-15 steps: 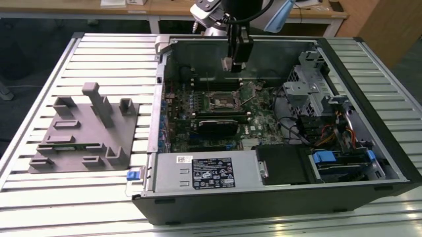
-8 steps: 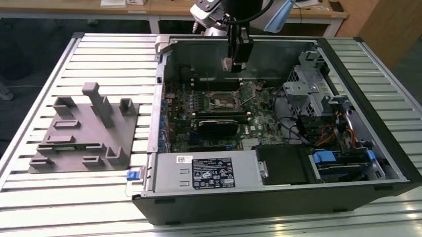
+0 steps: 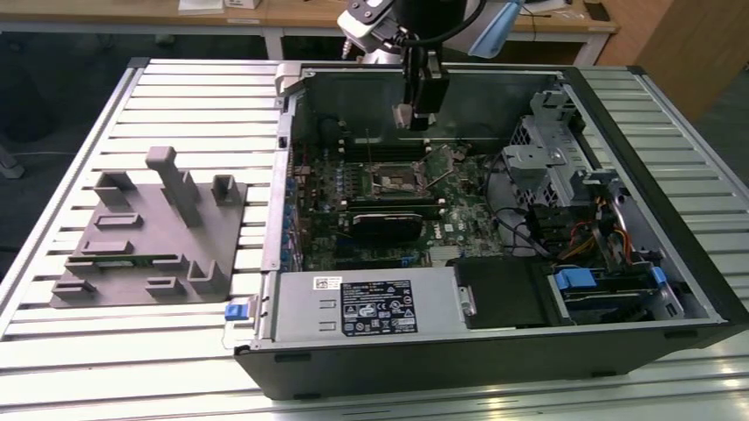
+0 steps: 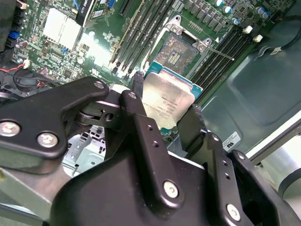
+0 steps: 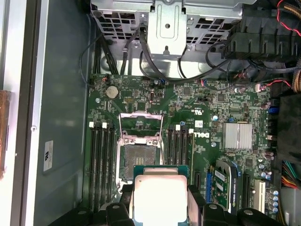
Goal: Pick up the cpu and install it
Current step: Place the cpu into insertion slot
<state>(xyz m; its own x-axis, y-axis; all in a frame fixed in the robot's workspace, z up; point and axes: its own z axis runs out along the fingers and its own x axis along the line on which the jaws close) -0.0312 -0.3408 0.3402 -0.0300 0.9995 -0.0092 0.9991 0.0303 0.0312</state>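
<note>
Silvery-topped cpu (image 5: 160,197) is hanging clamped by its edges in the gripper (image 4: 164,106), above the motherboard (image 5: 211,108), near the open socket (image 5: 138,157). Transport is in hand; seating likely calls for squaring chip over socket.

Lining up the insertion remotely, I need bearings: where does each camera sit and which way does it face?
Exterior view: off the arm, angled down into the open computer case; the arm's end and gripper hang over the motherboard.
First wrist view: on the wrist, facing straight down at the motherboard; the gripper holds the cpu.
Second wrist view: on the wrist, looking slantwise along the gripper's links to the cpu.
Shared: all three show the open socket; both wrist views show the cpu.
</note>
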